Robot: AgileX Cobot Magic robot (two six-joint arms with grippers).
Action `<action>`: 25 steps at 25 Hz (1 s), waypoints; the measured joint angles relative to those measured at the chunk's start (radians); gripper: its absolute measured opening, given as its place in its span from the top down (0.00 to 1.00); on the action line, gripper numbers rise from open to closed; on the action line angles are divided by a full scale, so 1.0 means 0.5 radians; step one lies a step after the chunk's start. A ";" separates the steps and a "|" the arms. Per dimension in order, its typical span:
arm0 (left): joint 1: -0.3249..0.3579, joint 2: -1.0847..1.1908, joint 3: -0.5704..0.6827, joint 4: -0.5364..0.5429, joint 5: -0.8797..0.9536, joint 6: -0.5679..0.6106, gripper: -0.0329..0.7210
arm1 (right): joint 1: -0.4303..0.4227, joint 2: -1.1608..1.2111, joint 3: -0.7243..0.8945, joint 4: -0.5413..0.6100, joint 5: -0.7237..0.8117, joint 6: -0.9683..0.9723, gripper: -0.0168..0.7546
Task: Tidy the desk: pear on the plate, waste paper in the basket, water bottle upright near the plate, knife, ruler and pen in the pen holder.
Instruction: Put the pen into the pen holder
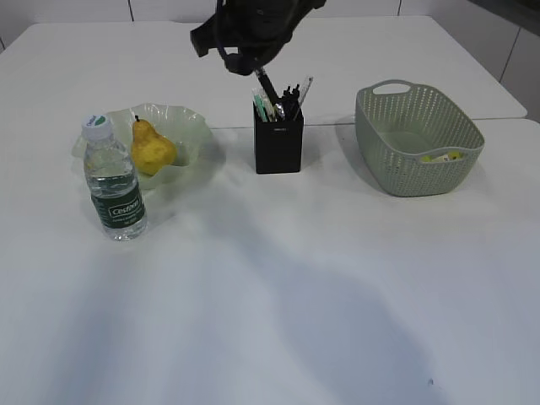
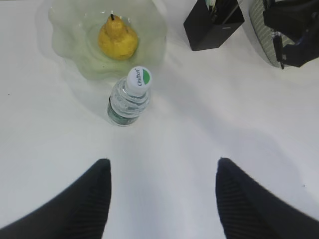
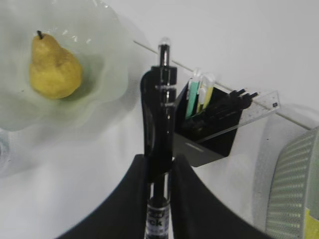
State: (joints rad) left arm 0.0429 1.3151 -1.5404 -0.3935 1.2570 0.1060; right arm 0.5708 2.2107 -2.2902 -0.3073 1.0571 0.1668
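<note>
Right gripper (image 3: 158,172) held a black pen (image 3: 160,134) clamped between its fingers, long axis steep, tip down over the pen holder (image 1: 278,142) — a matte black square cup already carrying the clear ruler (image 3: 249,113) and other sticks. Pear (image 1: 151,148) sat stem-up on the wavy green plate (image 1: 190,126), water bottle (image 1: 114,187) upright just beside it; yellow waste paper (image 1: 442,156) lay in the basket (image 1: 413,148). Left gripper (image 2: 162,191) hung wide and empty above the table.

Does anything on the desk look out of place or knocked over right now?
Nothing stands out. The pear sits on the plate, the water bottle stands upright beside it, and the pen holder and basket are upright.
</note>
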 joint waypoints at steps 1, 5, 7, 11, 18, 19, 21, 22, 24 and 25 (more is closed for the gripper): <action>0.000 0.000 0.000 0.000 0.000 0.000 0.34 | -0.021 -0.005 0.030 -0.010 -0.046 0.000 0.85; 0.000 0.000 0.000 0.004 0.000 0.000 0.34 | -0.112 -0.024 0.147 -0.027 -0.310 -0.035 0.85; 0.000 0.000 0.000 0.004 -0.008 0.000 0.34 | -0.153 -0.024 0.218 -0.030 -0.467 -0.039 0.85; 0.000 0.000 0.000 0.022 -0.047 0.000 0.34 | -0.206 -0.024 0.363 -0.041 -0.804 -0.047 0.85; 0.000 0.000 0.000 0.073 -0.088 0.000 0.34 | -0.279 -0.024 0.606 -0.061 -1.446 -0.025 0.85; 0.000 0.000 0.000 0.074 -0.088 0.000 0.34 | -0.297 -0.024 0.637 -0.061 -1.509 -0.005 0.85; 0.000 0.000 0.000 0.077 -0.088 0.000 0.34 | -0.348 -0.024 0.698 -0.065 -1.647 0.030 0.85; 0.000 0.000 0.000 0.077 -0.088 0.000 0.34 | -0.366 -0.024 0.719 -0.069 -1.703 0.044 0.85; 0.000 0.000 0.000 0.079 -0.091 0.000 0.34 | -0.400 -0.024 0.748 -0.077 -1.851 0.060 0.85; 0.000 0.000 0.000 0.079 -0.096 0.000 0.34 | -0.407 -0.024 0.765 -0.077 -1.928 0.065 0.85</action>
State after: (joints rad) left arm 0.0429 1.3151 -1.5404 -0.3541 1.2091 0.1060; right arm 0.3673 2.1990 -1.9079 -0.3456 0.0933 0.1991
